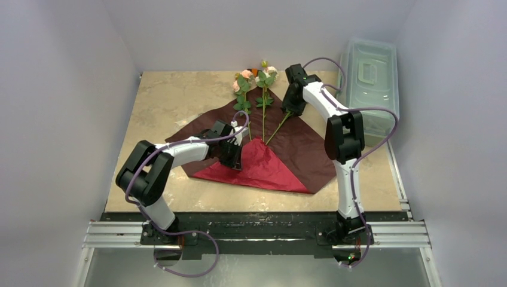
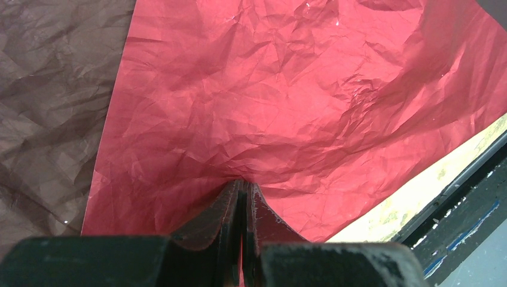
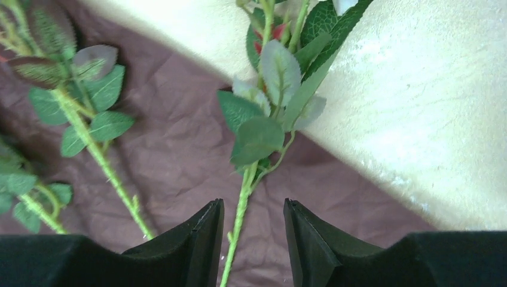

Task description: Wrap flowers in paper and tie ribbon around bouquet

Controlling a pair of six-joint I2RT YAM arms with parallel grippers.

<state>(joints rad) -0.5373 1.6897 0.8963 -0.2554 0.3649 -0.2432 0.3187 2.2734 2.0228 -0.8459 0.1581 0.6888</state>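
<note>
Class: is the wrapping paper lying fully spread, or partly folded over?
Partly folded: the paper has its near corner turned over, red face up, pinched in the shut left gripper.

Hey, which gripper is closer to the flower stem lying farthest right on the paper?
Right. The right gripper straddles that stem, jaws open either side. The left gripper is away toward the near left, shut on a folded-over red corner of the paper.

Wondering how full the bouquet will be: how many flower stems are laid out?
3. The left stem and middle stem lie side by side at the paper's far corner; the third stem slants to their right, its top hidden under the right gripper.
</note>
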